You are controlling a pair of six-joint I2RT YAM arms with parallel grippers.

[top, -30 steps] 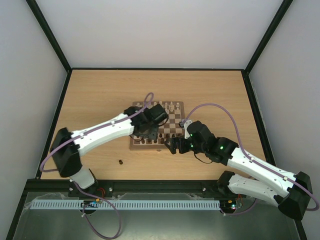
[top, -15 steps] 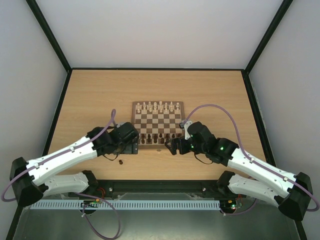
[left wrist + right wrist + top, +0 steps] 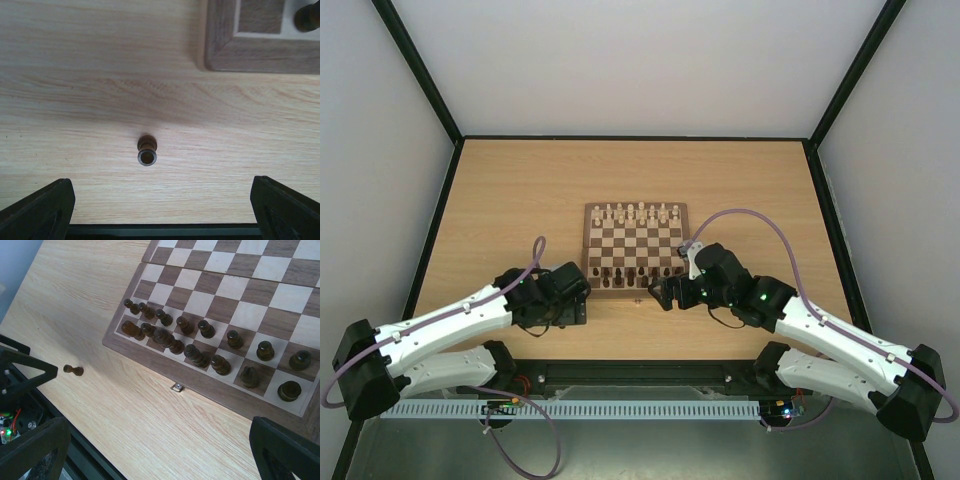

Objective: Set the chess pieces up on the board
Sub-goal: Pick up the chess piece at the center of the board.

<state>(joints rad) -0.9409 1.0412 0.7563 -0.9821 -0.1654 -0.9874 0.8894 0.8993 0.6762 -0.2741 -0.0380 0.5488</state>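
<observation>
The board (image 3: pixel 592 245) lies mid-table, with cream chess pieces (image 3: pixel 635 212) along its far rows and dark ones (image 3: pixel 635 270) along its near rows. One dark pawn (image 3: pixel 147 150) lies on its side on the table off the board's near-left corner (image 3: pixel 220 50); it also shows in the right wrist view (image 3: pixel 73 370). My left gripper (image 3: pixel 565 312) hangs open over that pawn, which sits between and ahead of its fingers (image 3: pixel 42 207), untouched. My right gripper (image 3: pixel 660 293) stands open and empty just off the board's near edge, by the clasp (image 3: pixel 176 387).
The table's black near edge (image 3: pixel 160 231) runs just on the near side of the lying pawn. Dark pieces (image 3: pixel 200 355) crowd the two rows closest to the right gripper. The left gripper's black body (image 3: pixel 20 372) shows at the left of the right wrist view.
My left arm pulled back off the board's near-left corner and came down over the lying pawn, its jaws going from part closed to wide open. The right arm stayed put.
</observation>
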